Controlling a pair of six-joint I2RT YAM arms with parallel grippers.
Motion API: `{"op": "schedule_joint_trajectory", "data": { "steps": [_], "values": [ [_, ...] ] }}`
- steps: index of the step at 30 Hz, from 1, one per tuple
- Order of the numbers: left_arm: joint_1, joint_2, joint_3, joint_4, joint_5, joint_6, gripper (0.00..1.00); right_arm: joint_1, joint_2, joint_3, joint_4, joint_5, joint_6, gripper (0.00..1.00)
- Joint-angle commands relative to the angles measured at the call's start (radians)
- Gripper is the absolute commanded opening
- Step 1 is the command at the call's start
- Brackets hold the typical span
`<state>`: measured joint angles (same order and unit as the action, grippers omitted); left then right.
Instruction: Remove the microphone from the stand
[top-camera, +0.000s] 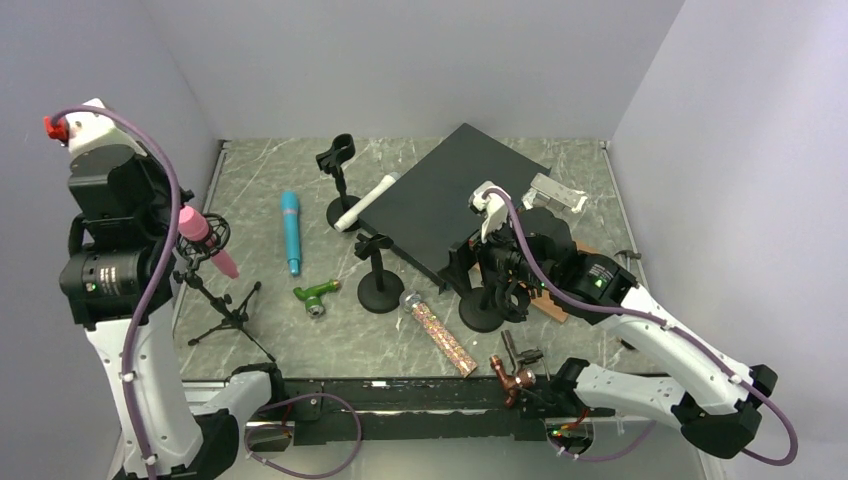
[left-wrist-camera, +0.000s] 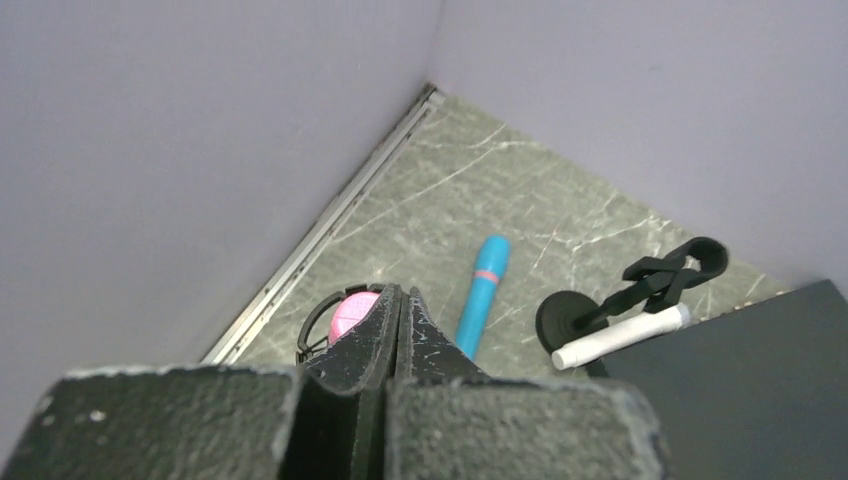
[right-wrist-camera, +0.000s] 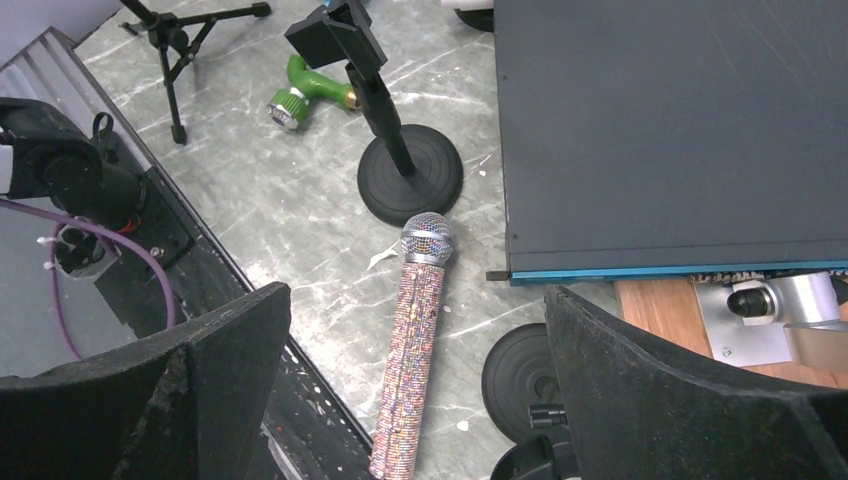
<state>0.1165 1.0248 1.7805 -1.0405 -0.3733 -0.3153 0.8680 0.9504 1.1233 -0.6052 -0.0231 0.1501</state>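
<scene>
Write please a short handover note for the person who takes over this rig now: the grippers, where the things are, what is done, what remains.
Left gripper: shut, nothing visible between its fingers, raised close to the pink tapered microphone.
Right gripper: open, empty, above the glittery handheld microphone, which lies flat.
The pink tapered microphone sits in the ring mount of the black tripod stand, at the left side in the top view.
Done: nothing; it is not yet out of the stand.
Left: probably open the left gripper, grasp the pink tapered microphone and lift it out.
</scene>
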Motion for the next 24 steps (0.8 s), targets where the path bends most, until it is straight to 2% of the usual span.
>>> {"op": "schedule_joint_trajectory", "data": {
  "steps": [1,4,8,9,12,21,24],
  "values": [
    [0.004,0.019,0.121,-0.051,0.036,0.045,0.01,-0.002,0.012,0.058,0.009,0.021,-0.013,1.00],
    [0.005,0.004,0.081,-0.085,0.027,-0.008,0.34,-0.003,0.015,0.060,0.011,0.021,-0.008,1.00],
    [0.005,-0.070,-0.103,-0.003,0.005,-0.037,0.94,-0.002,0.015,0.062,0.017,0.021,-0.006,1.00],
    [0.006,-0.065,-0.122,-0.008,-0.001,-0.039,0.99,-0.003,0.016,0.067,0.013,0.021,-0.006,1.00],
    [0.015,-0.026,-0.164,-0.023,0.001,-0.038,0.99,-0.003,0.011,0.067,0.015,0.021,-0.008,1.00],
    [0.104,-0.028,-0.375,0.070,0.015,-0.113,0.99,-0.003,-0.013,0.057,0.011,0.060,-0.022,1.00],
    [0.109,-0.050,-0.432,0.120,0.004,-0.119,0.91,-0.004,-0.016,0.052,0.012,0.070,-0.028,1.00]
  ]
}}
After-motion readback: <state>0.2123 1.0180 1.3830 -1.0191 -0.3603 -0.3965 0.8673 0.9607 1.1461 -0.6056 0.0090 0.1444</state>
